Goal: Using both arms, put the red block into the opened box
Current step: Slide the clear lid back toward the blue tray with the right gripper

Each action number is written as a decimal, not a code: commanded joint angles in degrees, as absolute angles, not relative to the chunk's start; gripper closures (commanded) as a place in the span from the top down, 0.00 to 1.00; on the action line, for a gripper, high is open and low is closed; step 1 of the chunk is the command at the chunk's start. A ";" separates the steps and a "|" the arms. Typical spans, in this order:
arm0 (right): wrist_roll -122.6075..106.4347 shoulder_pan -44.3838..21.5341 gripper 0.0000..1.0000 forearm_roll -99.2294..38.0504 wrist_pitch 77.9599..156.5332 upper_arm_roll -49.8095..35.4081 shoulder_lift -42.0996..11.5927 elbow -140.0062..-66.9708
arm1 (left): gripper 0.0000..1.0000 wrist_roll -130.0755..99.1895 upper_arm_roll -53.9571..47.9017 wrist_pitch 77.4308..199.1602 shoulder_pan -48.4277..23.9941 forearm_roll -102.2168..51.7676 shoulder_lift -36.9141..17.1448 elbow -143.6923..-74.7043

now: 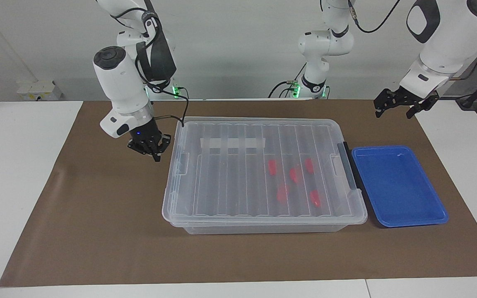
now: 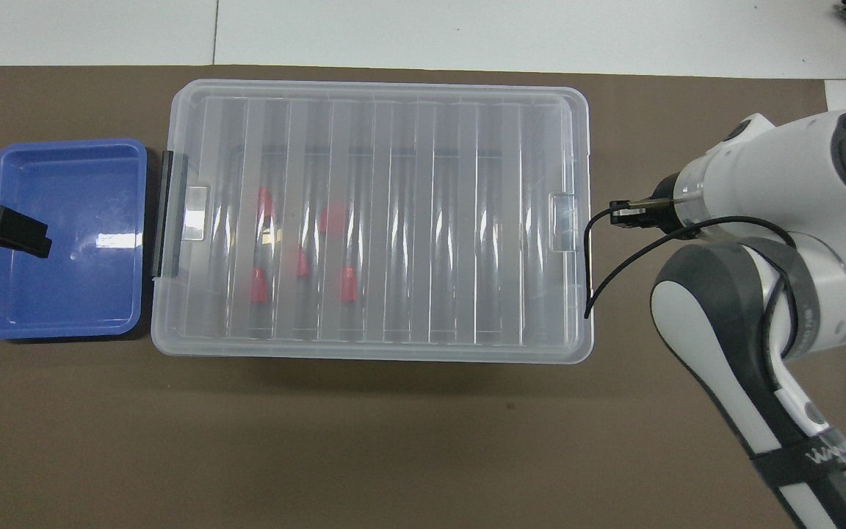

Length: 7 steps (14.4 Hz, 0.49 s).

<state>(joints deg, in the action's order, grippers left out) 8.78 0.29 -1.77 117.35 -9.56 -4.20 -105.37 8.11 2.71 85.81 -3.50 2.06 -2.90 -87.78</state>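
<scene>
Right end effector (image 1: 154, 154) closed, empty, beside box (image 1: 263, 223); left end effector (image 1: 400, 105) wide. Clear ribbed rectangular lid (image 1: 230, 174); long axis runs arm-to-arm.

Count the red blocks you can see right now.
5, all inside the closed clear box, toward the left arm's end: red blocks at. None visible elsewhere.
</scene>
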 commanded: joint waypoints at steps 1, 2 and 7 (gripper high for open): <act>11.16 0.79 0.17 -1.58 114.71 -7.13 -1.59 -105.65 | 1.00 8.88 3.08 84.73 -3.34 1.32 -2.37 -87.36; 11.16 0.70 0.81 -1.58 114.18 -5.81 -1.06 -105.64 | 1.00 8.88 3.08 84.73 -3.34 1.32 -2.37 -87.36; 10.99 0.44 1.00 1.14 105.15 -3.08 0.97 -99.61 | 1.00 8.88 3.08 84.81 -2.90 1.32 -2.29 -87.45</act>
<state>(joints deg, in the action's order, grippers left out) 9.28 0.44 -0.24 110.62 -3.53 0.07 -103.56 8.11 2.98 85.80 -3.39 2.06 -2.86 -87.78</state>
